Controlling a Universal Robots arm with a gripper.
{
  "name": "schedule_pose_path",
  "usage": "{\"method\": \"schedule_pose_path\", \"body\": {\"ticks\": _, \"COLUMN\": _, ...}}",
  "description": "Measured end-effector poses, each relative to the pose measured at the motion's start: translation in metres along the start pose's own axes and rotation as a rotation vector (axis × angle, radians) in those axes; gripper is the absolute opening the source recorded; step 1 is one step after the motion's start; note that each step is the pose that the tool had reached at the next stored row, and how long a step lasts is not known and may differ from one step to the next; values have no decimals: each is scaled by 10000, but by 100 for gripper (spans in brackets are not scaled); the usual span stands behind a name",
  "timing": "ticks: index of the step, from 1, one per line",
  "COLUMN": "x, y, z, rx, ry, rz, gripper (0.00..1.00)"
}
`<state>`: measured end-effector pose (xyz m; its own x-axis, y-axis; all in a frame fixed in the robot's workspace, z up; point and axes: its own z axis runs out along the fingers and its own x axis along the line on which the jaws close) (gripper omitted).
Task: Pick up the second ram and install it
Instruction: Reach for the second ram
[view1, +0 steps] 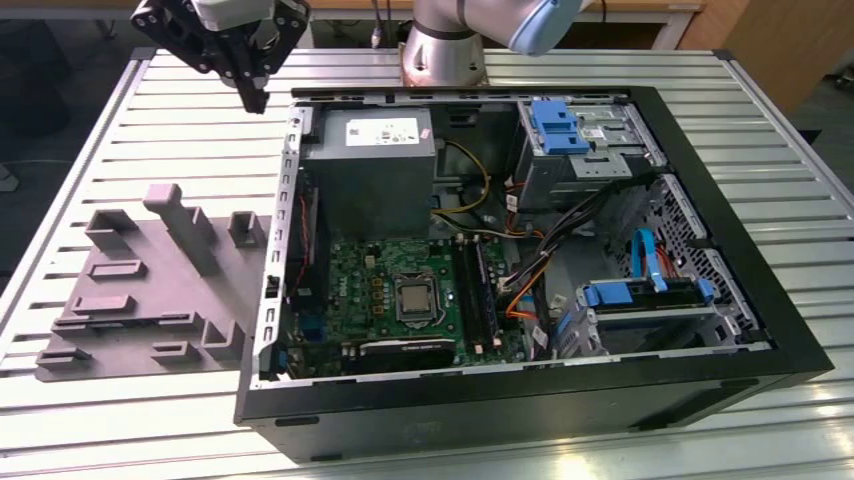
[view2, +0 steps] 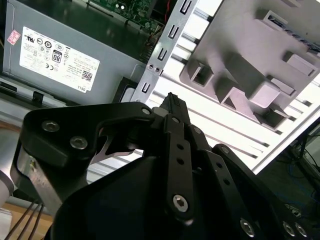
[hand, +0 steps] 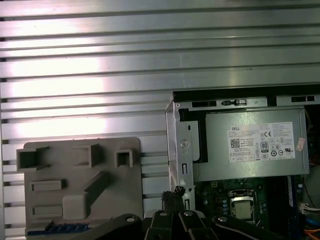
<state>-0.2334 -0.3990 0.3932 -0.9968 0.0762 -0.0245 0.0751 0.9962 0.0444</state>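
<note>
Pincer: your gripper (view1: 254, 98) hung in the exterior view's upper left, fingers drawn together with nothing between them.
Second ram: the second ram (hand: 57, 228) looked to be the dark bluish strip lying in the grey tray (view1: 100, 345).
Bearing: in the exterior view it lay below your gripper, slightly left, well apart.
Long axis: across the tray, roughly left to right there.
</note>
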Motion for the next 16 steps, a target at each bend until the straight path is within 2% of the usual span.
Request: {"method": "schedule_pose_path", "body": {"ticks": 16, "x": 90, "y": -7, "z": -2, "rx": 0, "ry": 0, "rz": 1, "gripper": 11}}
